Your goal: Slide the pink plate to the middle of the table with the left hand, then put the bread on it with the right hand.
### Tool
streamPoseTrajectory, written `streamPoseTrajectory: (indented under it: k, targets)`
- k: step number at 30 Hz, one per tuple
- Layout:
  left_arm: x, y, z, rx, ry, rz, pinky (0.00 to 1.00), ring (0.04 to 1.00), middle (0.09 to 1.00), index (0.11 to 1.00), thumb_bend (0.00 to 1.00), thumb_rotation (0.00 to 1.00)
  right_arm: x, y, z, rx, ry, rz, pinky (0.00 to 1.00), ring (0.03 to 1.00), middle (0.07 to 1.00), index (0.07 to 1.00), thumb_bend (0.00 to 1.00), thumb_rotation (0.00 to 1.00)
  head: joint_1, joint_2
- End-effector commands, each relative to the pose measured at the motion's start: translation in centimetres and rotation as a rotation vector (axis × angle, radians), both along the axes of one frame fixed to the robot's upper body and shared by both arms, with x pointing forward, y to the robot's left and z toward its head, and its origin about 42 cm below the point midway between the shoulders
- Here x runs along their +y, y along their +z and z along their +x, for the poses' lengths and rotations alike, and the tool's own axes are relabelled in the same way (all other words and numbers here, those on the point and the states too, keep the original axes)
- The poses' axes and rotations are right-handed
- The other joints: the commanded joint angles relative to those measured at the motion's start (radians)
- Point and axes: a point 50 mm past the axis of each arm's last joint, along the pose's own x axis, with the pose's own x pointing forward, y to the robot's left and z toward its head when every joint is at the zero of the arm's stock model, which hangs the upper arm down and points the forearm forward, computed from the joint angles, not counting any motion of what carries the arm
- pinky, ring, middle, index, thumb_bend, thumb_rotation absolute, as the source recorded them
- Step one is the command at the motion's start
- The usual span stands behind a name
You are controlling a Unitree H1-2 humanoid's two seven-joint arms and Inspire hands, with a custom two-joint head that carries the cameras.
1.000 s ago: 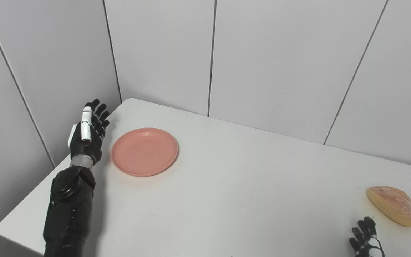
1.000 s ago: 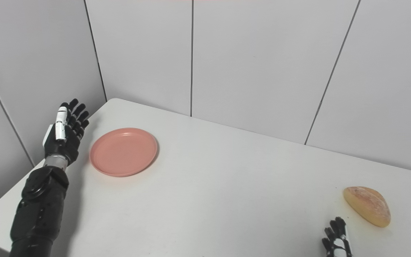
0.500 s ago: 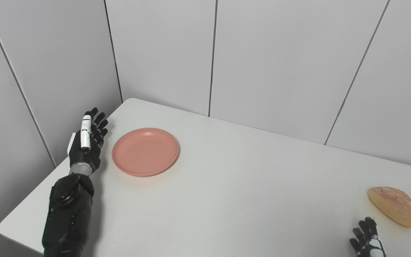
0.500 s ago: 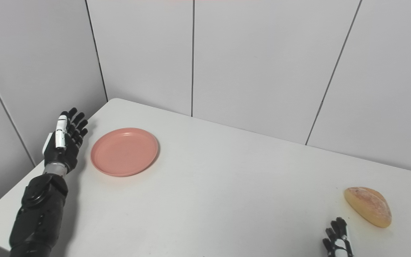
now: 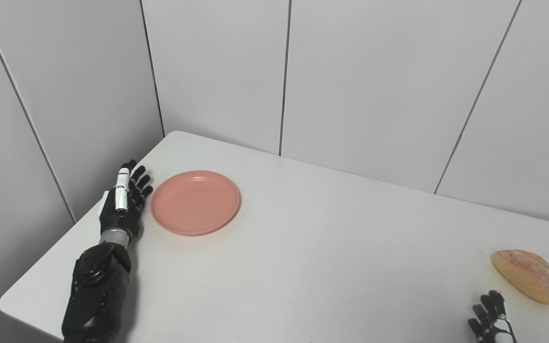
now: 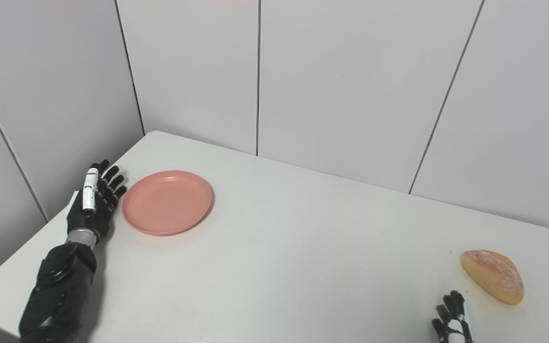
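bread [image 5: 525, 276] — long axis diagonal | pink plate [image 5: 195, 202] flat, far left

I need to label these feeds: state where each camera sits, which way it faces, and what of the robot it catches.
Left eye view: on the head, looking down at the white table; shows the left hand and the right hand.
Right eye view: beside it, same downward gaze, same two hands.
Shared: pink plate beside the left hand, bread near the right hand.
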Motion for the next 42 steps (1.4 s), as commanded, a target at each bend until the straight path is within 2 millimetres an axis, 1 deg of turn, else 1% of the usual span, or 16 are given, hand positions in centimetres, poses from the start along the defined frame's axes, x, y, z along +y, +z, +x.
streamPoseTrajectory:
  k: [1,10,17,25,31,36,38,39,40,42]
  targets:
    - [-0.6,1.1,1.0,-0.042,-0.009,0.018,0.93,0.935,0.941,0.933,0.33,1.0,-0.5,1.1,0.1,-0.03,-0.009,-0.012,1.0,1.0,1.0,1.0,0.17,1.0,0.001,0.001]
    - [-1.8,0.3,1.6,-0.031,-0.047,0.013,0.96,0.936,0.936,0.933,0.33,1.0,-0.4,1.2,0.2,-0.031,-0.005,-0.005,1.0,1.0,1.0,1.0,0.16,1.0,-0.001,0.008]
    - [-3.0,0.2,2.1,-0.017,-0.065,-0.014,0.94,0.923,0.918,0.91,0.32,1.0,-0.2,1.4,0.1,-0.023,-0.013,-0.004,1.0,1.0,1.0,1.0,0.16,1.0,-0.012,0.015]
    - [-4.1,-0.4,2.9,-0.004,-0.136,-0.031,0.98,0.945,0.947,0.934,0.3,1.0,0.0,1.5,0.1,-0.021,-0.009,-0.004,1.0,1.0,1.0,1.0,0.16,1.0,-0.026,0.022]
    - [-4.9,-0.9,3.3,0.005,-0.191,-0.044,0.98,0.945,0.956,0.959,0.33,1.0,0.0,1.5,0.2,-0.032,-0.003,-0.008,1.0,1.0,1.0,1.0,0.14,1.0,-0.034,0.029]
    - [-5.8,-1.5,4.2,0.03,-0.198,-0.049,0.95,0.931,0.923,0.921,0.36,1.0,0.4,1.6,0.1,-0.03,-0.006,0.003,1.0,1.0,1.0,1.0,0.14,1.0,-0.054,0.042]
    - [-6.0,-1.6,4.5,0.037,-0.201,-0.043,0.94,0.928,0.921,0.915,0.36,1.0,0.4,1.6,0.2,-0.028,-0.005,0.008,1.0,1.0,1.0,1.0,0.15,1.0,-0.054,0.042]
    - [-6.2,-1.7,4.7,0.044,-0.211,-0.04,0.94,0.923,0.919,0.91,0.36,1.0,0.5,1.6,0.2,-0.027,-0.003,0.002,1.0,1.0,1.0,1.0,0.15,1.0,-0.068,0.047]
    - [-6.4,-1.8,4.8,0.048,-0.218,-0.038,0.93,0.921,0.918,0.909,0.36,1.0,0.5,1.6,0.2,-0.026,-0.001,-0.004,1.0,1.0,1.0,1.0,0.16,1.0,-0.068,0.047]
    - [-7.1,-1.8,5.0,0.055,-0.241,-0.029,0.92,0.911,0.909,0.898,0.36,1.0,0.6,1.4,0.4,-0.028,0.003,-0.005,1.0,1.0,1.0,1.0,0.17,1.0,-0.082,0.052]
